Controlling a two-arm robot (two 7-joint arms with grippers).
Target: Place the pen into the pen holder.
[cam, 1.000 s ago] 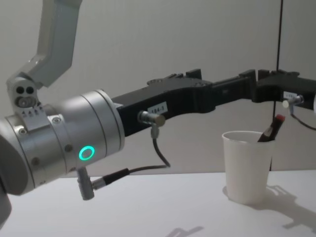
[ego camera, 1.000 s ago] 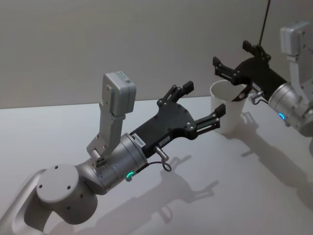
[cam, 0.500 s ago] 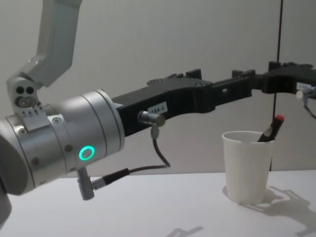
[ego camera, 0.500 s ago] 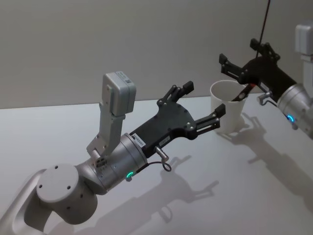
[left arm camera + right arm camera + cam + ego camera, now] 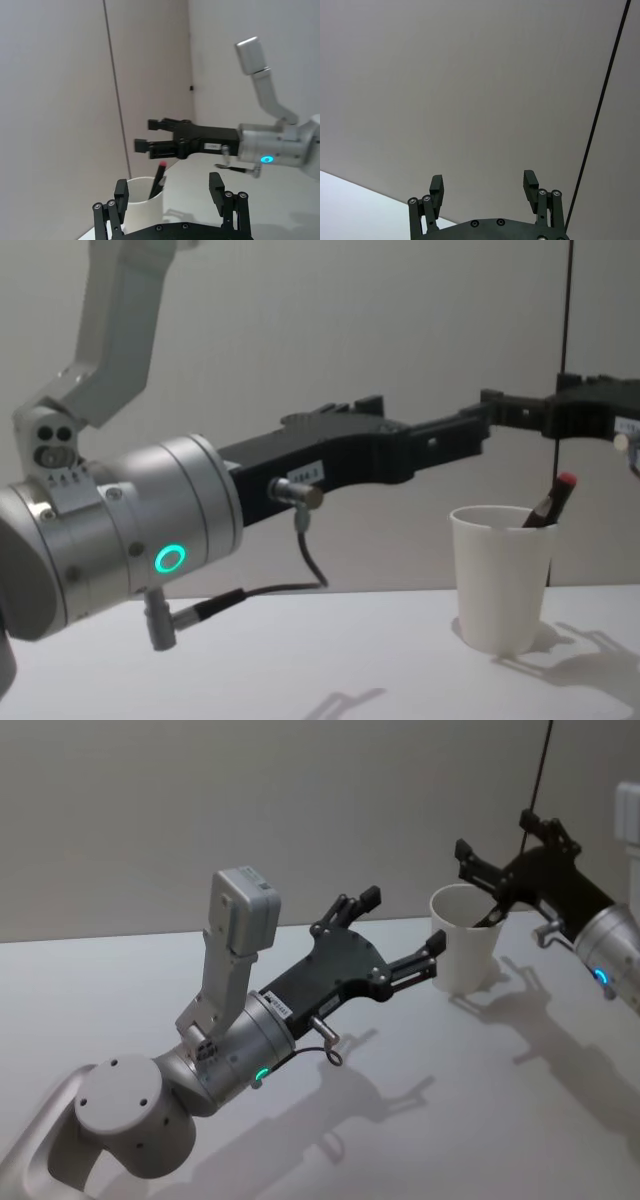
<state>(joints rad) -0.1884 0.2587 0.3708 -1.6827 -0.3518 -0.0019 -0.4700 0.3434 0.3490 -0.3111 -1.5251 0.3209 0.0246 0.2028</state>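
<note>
Currently the right claw (image 5: 497, 848) hangs released and empty, fingers spread, above the rim of the pen holder (image 5: 500, 575). Inside that white paper cup the pen (image 5: 553, 497) leans tilted, its red tip projecting past the rim. The left claw (image 5: 402, 933), likewise released, hovers beside the cup over the white tabletop (image 5: 470, 1100).

both claws raised, left claw (image 5: 392, 935) and right claw (image 5: 497, 848) spread.
</note>
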